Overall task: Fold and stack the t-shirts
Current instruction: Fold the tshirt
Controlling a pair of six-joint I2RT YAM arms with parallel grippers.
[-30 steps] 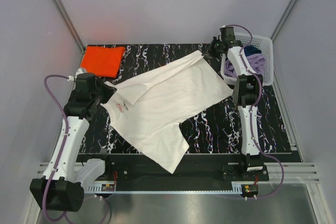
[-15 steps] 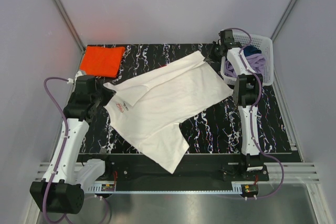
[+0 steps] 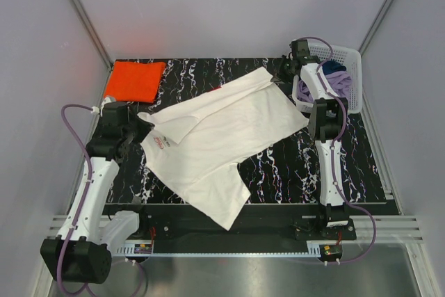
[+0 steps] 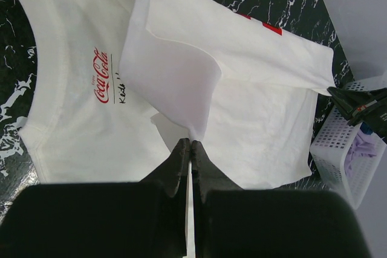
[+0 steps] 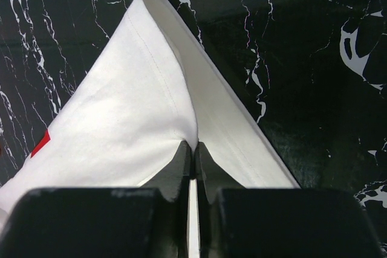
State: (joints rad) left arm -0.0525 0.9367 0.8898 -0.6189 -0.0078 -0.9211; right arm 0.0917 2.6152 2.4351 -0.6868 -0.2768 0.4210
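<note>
**White shirt held at two points, fold begun**

The white shirt (image 3: 222, 137) lies open and askew across the middle of the table (image 3: 292, 165), red logo up, with one flap doubled over its chest. The orange shirt (image 3: 135, 80) sits folded at the far left corner, apart from it. The left claw (image 4: 191, 143) is pinched together on the flap's edge. The right claw (image 5: 193, 144) is pinched on the shirt's far corner, beside the basket (image 3: 353, 85). Over the last second the left claw has drawn its edge slightly nearer, while the far corner has barely moved. Spreading appears done; folding of the white shirt has begun. Count: two shirts, two claws, one basket holding purple and blue cloth.
</note>
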